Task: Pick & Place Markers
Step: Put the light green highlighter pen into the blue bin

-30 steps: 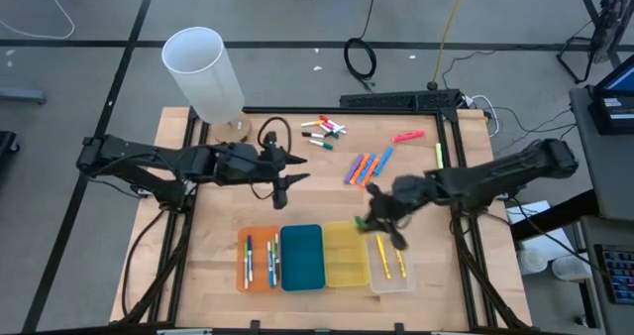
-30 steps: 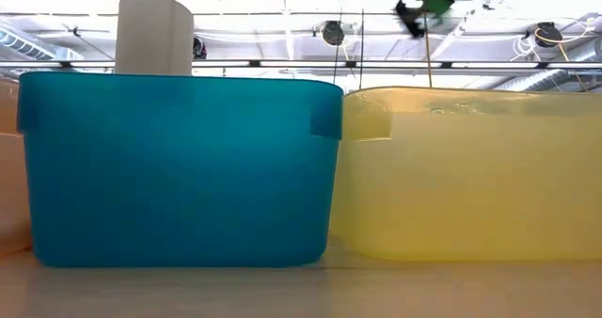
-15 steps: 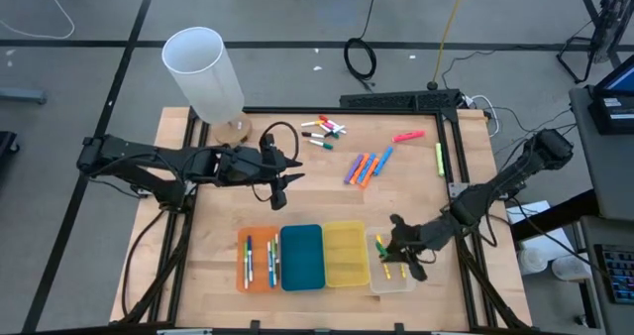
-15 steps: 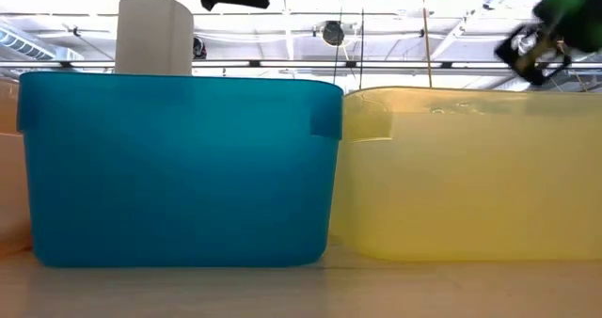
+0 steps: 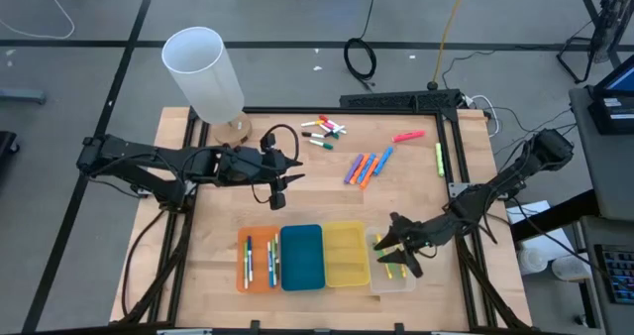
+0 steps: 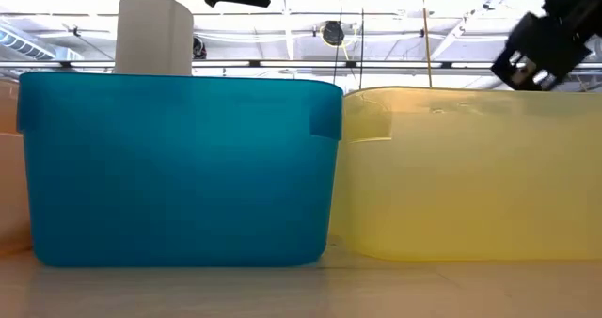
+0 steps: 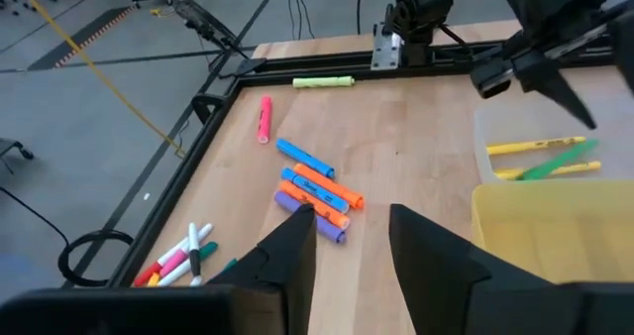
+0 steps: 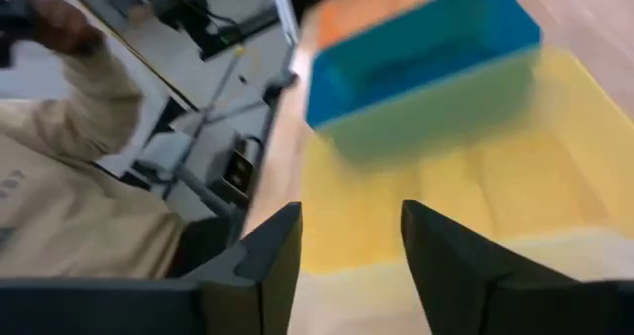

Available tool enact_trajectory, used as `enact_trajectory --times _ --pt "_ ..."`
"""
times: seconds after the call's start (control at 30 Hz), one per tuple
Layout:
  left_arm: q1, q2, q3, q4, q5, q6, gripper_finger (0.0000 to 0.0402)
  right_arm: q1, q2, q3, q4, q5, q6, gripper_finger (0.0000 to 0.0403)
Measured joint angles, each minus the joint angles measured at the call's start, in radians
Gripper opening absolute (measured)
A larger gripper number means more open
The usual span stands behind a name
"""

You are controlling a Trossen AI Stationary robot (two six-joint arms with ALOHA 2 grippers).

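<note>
Trays in a row — orange (image 5: 258, 260), blue (image 5: 301, 257), yellow (image 5: 345, 255), clear (image 5: 392, 281); white cylinder (image 5: 203, 74).

Bare wood lies open between the loose markers (image 5: 365, 167) and the four trays (image 5: 324, 257). The right gripper (image 5: 393, 256), fingers apart, hangs over the clear tray (image 5: 406, 284), blocking it. The left gripper (image 5: 284, 178), fingers apart, hangs over open table. The white cylinder (image 5: 204, 74) crowds the far left corner.

Robotics lab workspace.
A wooden bench (image 5: 317, 206) in a black frame stands on grey floor with taped lines, loose cables (image 5: 361, 57), and exposed ceiling ducts (image 6: 555, 36) overhead.
</note>
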Motion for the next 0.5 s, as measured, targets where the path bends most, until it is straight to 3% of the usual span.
enact_trajectory --times 0.13,0.23,0.5 --pt "0.000 0.000 0.000 -0.006 0.000 0.000 0.0143 -0.006 -0.012 0.001 0.039 0.003 -0.066 0.0170" --pt "0.002 0.000 0.000 -0.001 0.000 0.015 0.0148 -0.057 -0.049 0.052 -0.097 0.005 -0.081 0.0169" --pt "0.059 0.026 -0.001 0.068 0.017 0.091 0.0140 -0.365 -0.067 0.390 -1.120 0.190 0.054 0.0168"
